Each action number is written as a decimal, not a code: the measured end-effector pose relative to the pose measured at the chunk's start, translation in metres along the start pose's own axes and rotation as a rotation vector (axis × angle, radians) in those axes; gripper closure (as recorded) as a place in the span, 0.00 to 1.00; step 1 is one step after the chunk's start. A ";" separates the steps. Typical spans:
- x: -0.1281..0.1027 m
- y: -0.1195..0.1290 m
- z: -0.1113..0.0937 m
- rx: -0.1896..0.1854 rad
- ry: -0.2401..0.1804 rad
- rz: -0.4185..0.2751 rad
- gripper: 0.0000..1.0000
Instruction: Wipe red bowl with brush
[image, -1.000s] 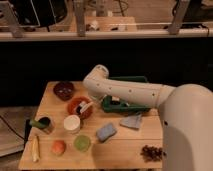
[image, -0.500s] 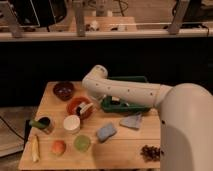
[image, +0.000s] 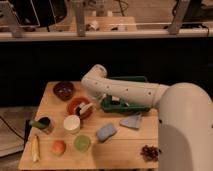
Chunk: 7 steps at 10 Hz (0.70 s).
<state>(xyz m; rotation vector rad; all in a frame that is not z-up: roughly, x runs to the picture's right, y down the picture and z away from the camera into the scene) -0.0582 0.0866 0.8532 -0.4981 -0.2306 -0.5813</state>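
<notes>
The red bowl (image: 77, 106) sits on the wooden table (image: 125, 147), left of centre. The brush (image: 84, 109) lies slanted across the bowl, with its white handle showing over the bowl's right half and its dark head low inside the bowl. My gripper (image: 96, 102) is at the bowl's right rim, at the end of the white arm that bends down from the elbow, and it is shut on the brush handle. The arm hides part of the gripper.
A dark maroon bowl (image: 63, 90) is behind the red one. In front stand a white cup (image: 72, 123), a green cup (image: 82, 143), an orange fruit (image: 58, 147), a yellowish stick (image: 35, 148) and a dark can (image: 42, 123). A blue sponge (image: 105, 132), grey cloth (image: 131, 120) and green tray (image: 125, 104) lie right.
The brush and gripper have barely moved inside the red bowl. The bowl and the other objects have stayed put.
</notes>
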 end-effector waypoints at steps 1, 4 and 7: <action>-0.001 -0.006 -0.001 0.003 0.011 -0.001 1.00; 0.004 -0.013 -0.003 0.001 0.092 0.021 1.00; 0.002 -0.016 -0.005 -0.012 0.228 0.018 1.00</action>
